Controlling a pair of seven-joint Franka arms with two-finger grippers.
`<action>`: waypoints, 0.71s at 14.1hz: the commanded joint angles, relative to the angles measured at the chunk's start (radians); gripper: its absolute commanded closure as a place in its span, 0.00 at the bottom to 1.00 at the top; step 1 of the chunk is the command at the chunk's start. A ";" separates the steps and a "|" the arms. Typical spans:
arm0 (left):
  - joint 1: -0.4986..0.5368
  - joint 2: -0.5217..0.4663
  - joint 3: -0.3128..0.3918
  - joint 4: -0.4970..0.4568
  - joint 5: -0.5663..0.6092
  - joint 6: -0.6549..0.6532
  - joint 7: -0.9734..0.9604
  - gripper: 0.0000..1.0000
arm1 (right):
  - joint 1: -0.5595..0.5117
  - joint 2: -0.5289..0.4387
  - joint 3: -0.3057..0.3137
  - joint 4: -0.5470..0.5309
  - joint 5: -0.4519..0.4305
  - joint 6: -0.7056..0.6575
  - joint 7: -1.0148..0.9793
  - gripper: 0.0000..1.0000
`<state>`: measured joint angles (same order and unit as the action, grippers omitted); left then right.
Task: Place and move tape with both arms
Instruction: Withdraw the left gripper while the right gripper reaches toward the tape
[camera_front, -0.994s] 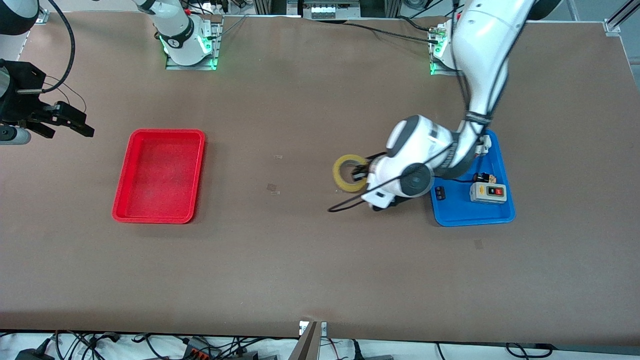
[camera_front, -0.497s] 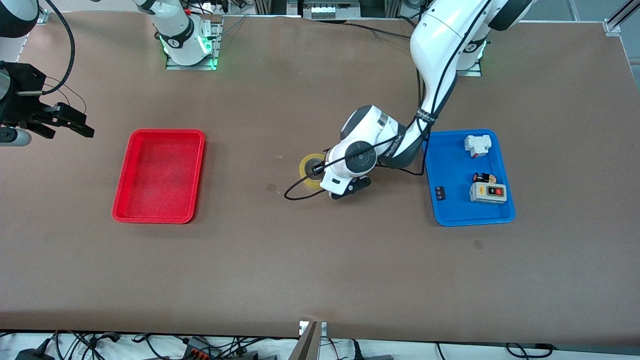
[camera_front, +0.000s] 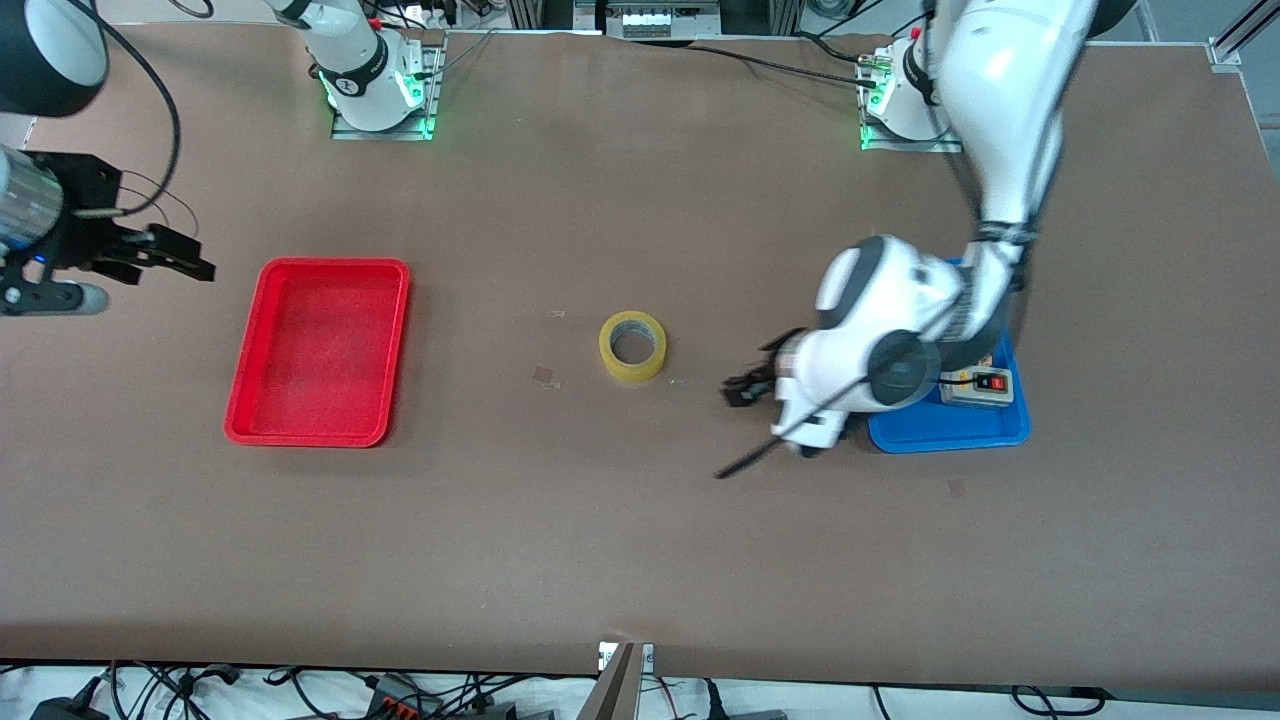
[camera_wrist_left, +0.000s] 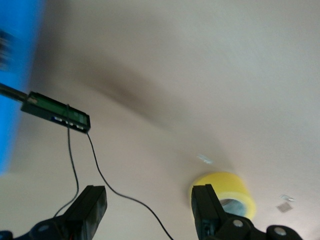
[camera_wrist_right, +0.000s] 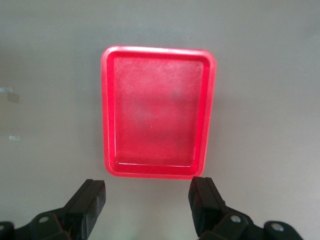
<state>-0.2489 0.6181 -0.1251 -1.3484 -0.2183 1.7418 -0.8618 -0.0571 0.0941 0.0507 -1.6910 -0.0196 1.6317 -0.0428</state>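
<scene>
Yellowish-tan and translucent, the tape (camera_front: 632, 346) lies flat on the brown bench (camera_front: 640, 520) with its hollow core facing up, roughly midway between the two trays and touched by nothing. The left pincer (camera_front: 748, 385) hangs over bare bench between the tape and the blue tray (camera_front: 940, 432), clear of the roll; in the left wrist view its fingers (camera_wrist_left: 204, 205) stand spread with only empty air between them, and the tape (camera_wrist_left: 227, 190) shows just past one fingertip. A thin black cable (camera_front: 752, 460) trails from the left wrist toward the front camera. The left arm's white elbow covers much of the blue tray, where a grey switch box (camera_front: 978, 390) with a red button peeks out at the edge. The right pincer (camera_front: 180, 262) moves through the air at the right arm's end of the bench, just beside the red tray (camera_front: 318, 350) and not over it; the right wrist view shows its fingers (camera_wrist_right: 206, 197) spread wide with nothing between them and the red tray (camera_wrist_right: 159, 112) lying ahead of them, bare inside
</scene>
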 joint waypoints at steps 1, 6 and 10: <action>0.066 -0.107 -0.004 -0.046 0.082 -0.123 0.131 0.00 | 0.011 0.035 0.005 0.021 0.009 -0.010 0.009 0.00; 0.239 -0.321 -0.002 -0.176 0.126 -0.296 0.547 0.00 | 0.220 0.192 0.009 0.024 0.132 0.092 -0.005 0.00; 0.324 -0.510 -0.002 -0.297 0.162 -0.304 0.748 0.00 | 0.417 0.333 0.009 0.025 0.138 0.323 0.188 0.00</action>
<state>0.0513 0.2354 -0.1204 -1.5334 -0.0832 1.4255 -0.2088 0.2917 0.3599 0.0688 -1.6896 0.1037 1.8762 0.0610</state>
